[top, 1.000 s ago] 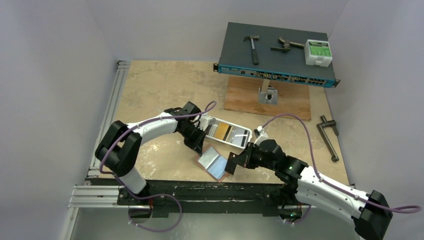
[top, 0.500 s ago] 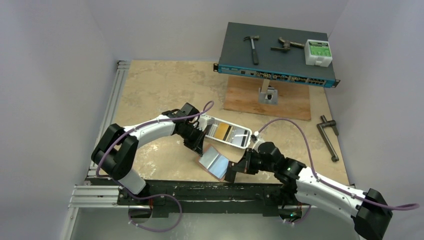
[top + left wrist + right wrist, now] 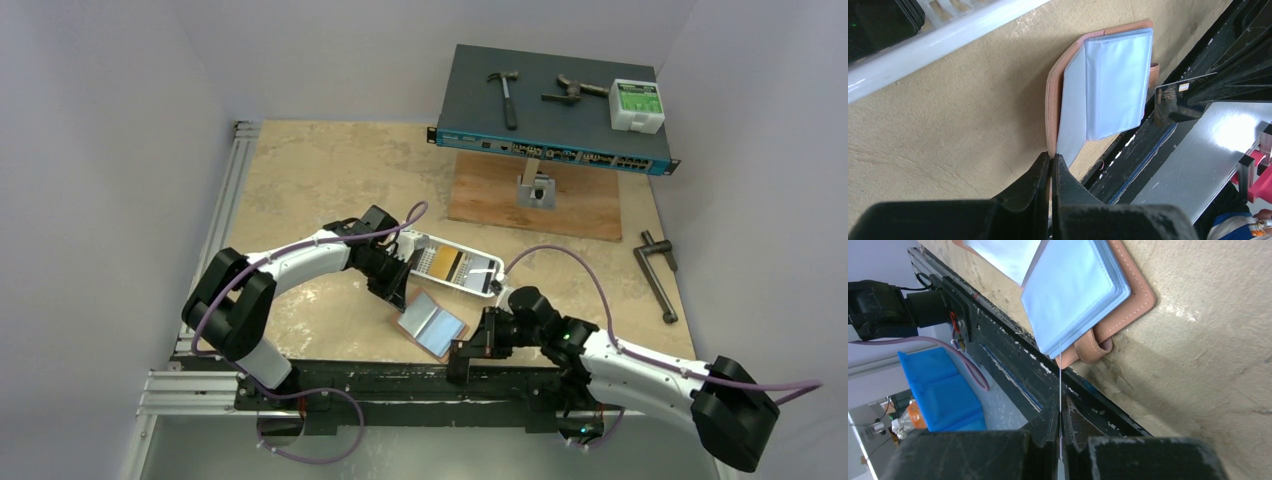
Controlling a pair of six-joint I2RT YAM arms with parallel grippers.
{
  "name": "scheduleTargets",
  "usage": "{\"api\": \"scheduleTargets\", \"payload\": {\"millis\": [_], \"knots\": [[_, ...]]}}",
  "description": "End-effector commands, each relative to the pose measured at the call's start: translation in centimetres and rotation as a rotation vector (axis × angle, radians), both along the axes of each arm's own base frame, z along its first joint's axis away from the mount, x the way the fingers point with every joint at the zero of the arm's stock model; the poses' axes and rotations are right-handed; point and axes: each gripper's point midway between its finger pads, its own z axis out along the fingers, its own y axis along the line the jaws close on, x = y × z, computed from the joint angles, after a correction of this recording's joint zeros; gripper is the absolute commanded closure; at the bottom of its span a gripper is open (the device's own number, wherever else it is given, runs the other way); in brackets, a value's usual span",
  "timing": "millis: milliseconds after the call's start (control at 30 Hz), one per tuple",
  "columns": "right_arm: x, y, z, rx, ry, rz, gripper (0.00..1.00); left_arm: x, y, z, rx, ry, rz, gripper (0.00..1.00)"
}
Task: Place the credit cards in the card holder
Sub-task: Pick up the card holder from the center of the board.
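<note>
We see the holder [image 3: 432, 326] lying open on the surface [image 3: 320, 180] near its front edge, pale sleeves facing up. Our left jaws are closed on one corner of it. Our right jaws pinch a black card [image 3: 1175, 94] edge-on, close to the holder's tab, over the front rail [image 3: 380, 378]. More cards [image 3: 450, 264] sit in the white tray [image 3: 492, 270] just behind.

Credit card [image 3: 1060, 385] — edge-on, face unseen; card holder [image 3: 1128, 295] cut off above.
</note>
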Motion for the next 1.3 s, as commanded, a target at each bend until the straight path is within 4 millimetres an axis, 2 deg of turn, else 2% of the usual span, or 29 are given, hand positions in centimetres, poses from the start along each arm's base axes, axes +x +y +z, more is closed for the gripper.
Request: {"api": "scheduleTargets", "payload": {"millis": [0,667,1267], "knots": [[0.0,1.1,1.0,0.066,-0.012,0.038,1.0,0.6,-0.2,1.1,-0.03,-0.048,0.003,1.0],[-0.9,0.6,-0.5,0.04,0.046,0.059,1.0,0.8,-0.2,1.5,-0.032,-0.061,-0.001,1.0],[0.4,1.5,0.3,0.058,-0.004,0.089,1.0,0.6,-0.3,1.5,-0.037,-0.049,-0.01,1.0]]}}
